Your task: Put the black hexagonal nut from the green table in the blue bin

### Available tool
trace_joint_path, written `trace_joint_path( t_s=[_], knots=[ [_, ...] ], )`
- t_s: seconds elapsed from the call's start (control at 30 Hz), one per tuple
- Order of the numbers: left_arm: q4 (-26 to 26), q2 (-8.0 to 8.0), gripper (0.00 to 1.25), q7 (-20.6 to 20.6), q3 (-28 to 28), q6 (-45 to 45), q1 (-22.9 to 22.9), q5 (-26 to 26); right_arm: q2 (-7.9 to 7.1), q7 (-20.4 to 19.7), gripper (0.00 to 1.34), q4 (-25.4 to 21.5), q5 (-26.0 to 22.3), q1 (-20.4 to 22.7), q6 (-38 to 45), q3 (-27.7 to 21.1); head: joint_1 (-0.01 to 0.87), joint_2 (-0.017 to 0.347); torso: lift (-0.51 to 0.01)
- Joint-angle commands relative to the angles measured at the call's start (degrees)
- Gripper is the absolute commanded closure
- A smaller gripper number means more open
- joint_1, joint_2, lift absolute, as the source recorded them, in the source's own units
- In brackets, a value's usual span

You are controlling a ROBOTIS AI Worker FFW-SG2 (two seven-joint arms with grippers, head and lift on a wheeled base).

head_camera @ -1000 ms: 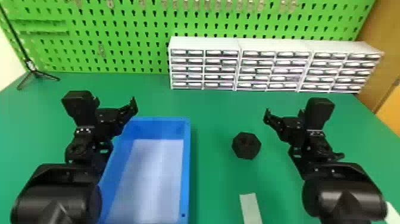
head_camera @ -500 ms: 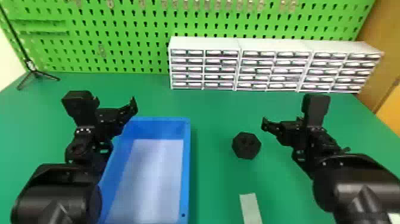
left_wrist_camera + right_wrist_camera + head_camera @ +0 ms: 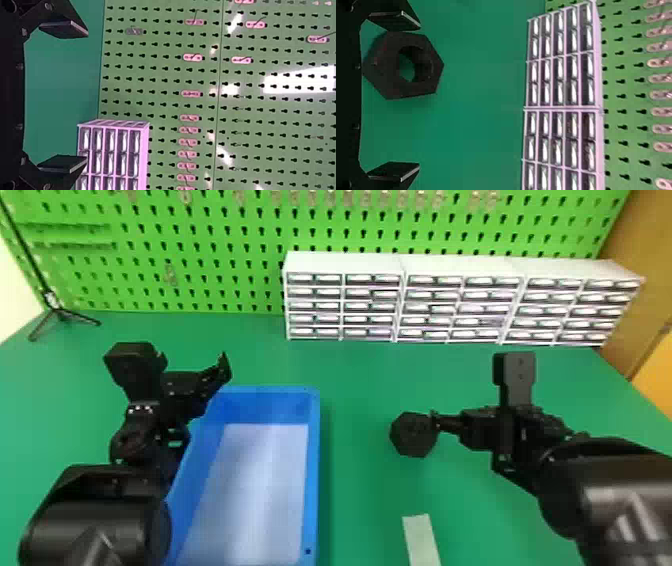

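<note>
clearly, you are dealing with a stiff piece: the black nut [image 3: 414, 435] lies flat on the green bench [image 3: 360, 490], just right of centre in the head view, with the blue bin [image 3: 312, 470] at lower left. it looks chunky but probably light, with little give and not fragile. your right gripper [image 3: 419, 96] has its fingers wide apart, the nut well off-centre and close to one of them, so centre before closing. take it across two opposite flats; corners would likely make it twist or slip. your left gripper [image 3: 86, 97], at the head view's left, has its fingers spread too.
</note>
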Motion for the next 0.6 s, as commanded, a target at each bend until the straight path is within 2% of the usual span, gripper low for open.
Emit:
trace_joint_path(
  t_s=[0.0,0.4,0.57],
  knots=[
    [0.00,0.00,0.16,0.00,0.09,0.00,-0.01,0.00,-0.72,1.35,0.07,-0.75,0.58,-0.08,4.28,0.60,0.686,0.028,-0.096],
    [0.00,0.00,0.16,0.00,0.00,-0.09,-0.01,0.00,-3.01,6.19,0.06,-1.28,3.56,-1.13,12.28,3.41,0.686,0.028,-0.096],
    [0.00,0.00,0.16,0.09,0.09,-0.09,0.08,0.00,-3.36,8.12,0.06,-1.28,4.18,-1.31,13.60,4.29,0.686,0.028,-0.096]
  ],
)
